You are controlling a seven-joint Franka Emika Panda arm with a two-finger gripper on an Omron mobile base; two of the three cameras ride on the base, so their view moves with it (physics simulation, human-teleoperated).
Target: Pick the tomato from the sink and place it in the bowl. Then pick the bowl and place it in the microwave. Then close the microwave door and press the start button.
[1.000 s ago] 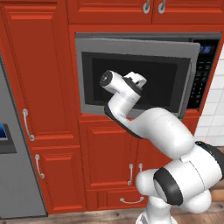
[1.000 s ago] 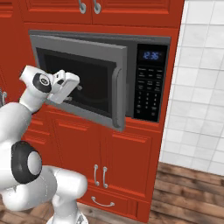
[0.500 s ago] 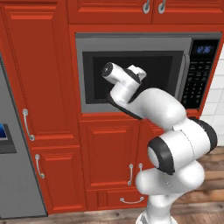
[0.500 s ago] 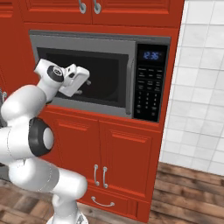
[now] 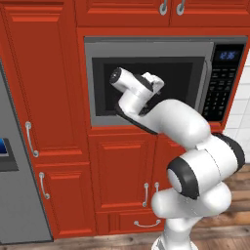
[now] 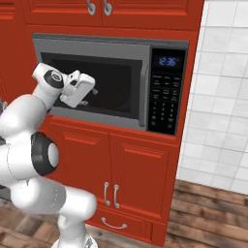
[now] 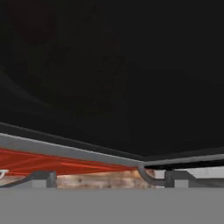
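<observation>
Microwave door (image 6: 116,94), grey-framed with a large dark window, was the thing in hand. It lay shut and flush in the grey-framed built-in microwave (image 6: 97,44).

The claw (image 6: 92,91) was held against the middle part of the window, or just in front of it; actual contact could not be told. Its fingers (image 7: 43,177) were spread wide with nothing between them, so the claw was released and empty. In the hand view only the dark pane was faced, with the door's lower grey edge and a strip of red cabinet below.

Further right, the curved grey bar handle (image 6: 144,94) was seen at the door's right edge. Beside it stood the black keypad panel (image 6: 162,104) with its blue display. Red cabinets (image 6: 140,169) were set around and below the microwave. What lay inside could not be made out through the dark glass.

The door-closing step was judged finished or nearly so, with only the start button left. For the next move, the claw would have to be drawn back off the glass and carried right, past the handle, to the keypad. One fingertip would need to be pressed squarely on the start key, which was too small to be picked out.
</observation>
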